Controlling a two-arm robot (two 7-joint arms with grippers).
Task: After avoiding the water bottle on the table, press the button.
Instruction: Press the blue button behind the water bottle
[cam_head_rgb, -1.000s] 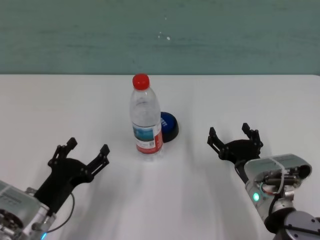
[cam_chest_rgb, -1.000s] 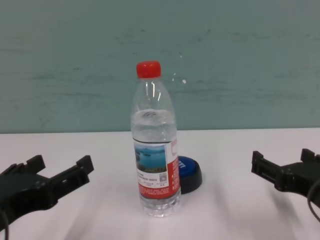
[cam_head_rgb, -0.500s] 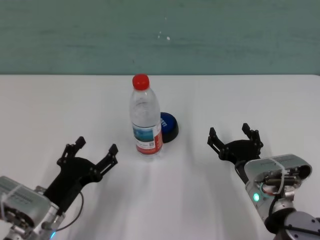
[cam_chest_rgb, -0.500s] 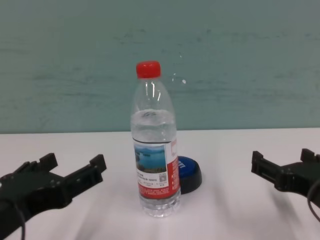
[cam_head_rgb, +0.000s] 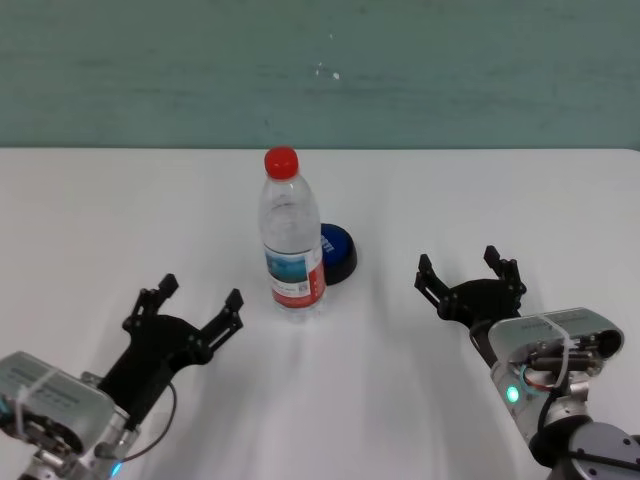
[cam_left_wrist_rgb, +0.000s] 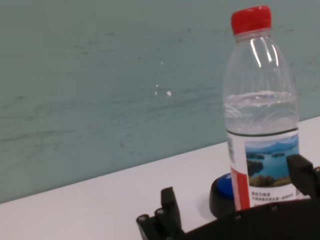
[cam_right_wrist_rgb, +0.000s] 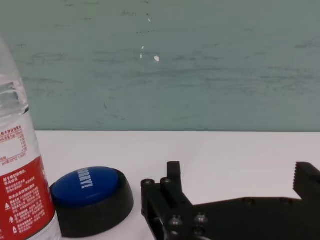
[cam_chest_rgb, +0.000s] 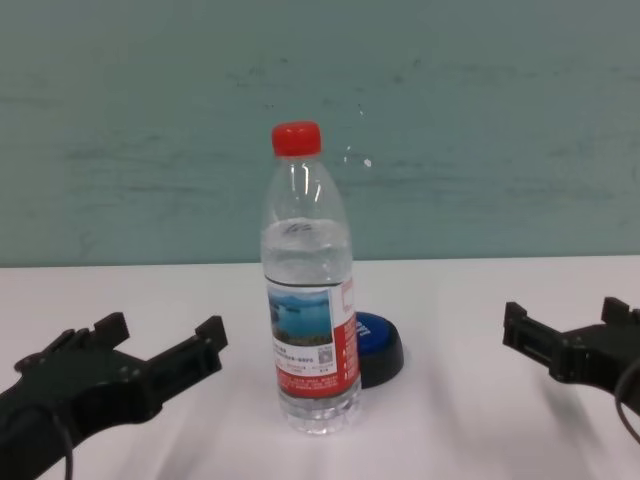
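The water bottle (cam_head_rgb: 291, 240) stands upright at the middle of the white table (cam_head_rgb: 120, 200), red cap on top; it also shows in the chest view (cam_chest_rgb: 308, 300), left wrist view (cam_left_wrist_rgb: 261, 115) and right wrist view (cam_right_wrist_rgb: 20, 185). The blue button (cam_head_rgb: 338, 252) sits just behind it to the right, partly hidden by the bottle in the chest view (cam_chest_rgb: 380, 340) and left wrist view (cam_left_wrist_rgb: 222, 192), and plain in the right wrist view (cam_right_wrist_rgb: 90, 192). My left gripper (cam_head_rgb: 192, 302) is open, near and left of the bottle. My right gripper (cam_head_rgb: 466, 272) is open, right of the button.
A teal wall (cam_head_rgb: 320, 70) runs along the table's far edge. The left gripper also shows in the chest view (cam_chest_rgb: 150, 345), the right gripper at that view's right edge (cam_chest_rgb: 570, 330).
My left gripper has moved right toward the bottle, staying open. The right arm, bottle and button have not moved.
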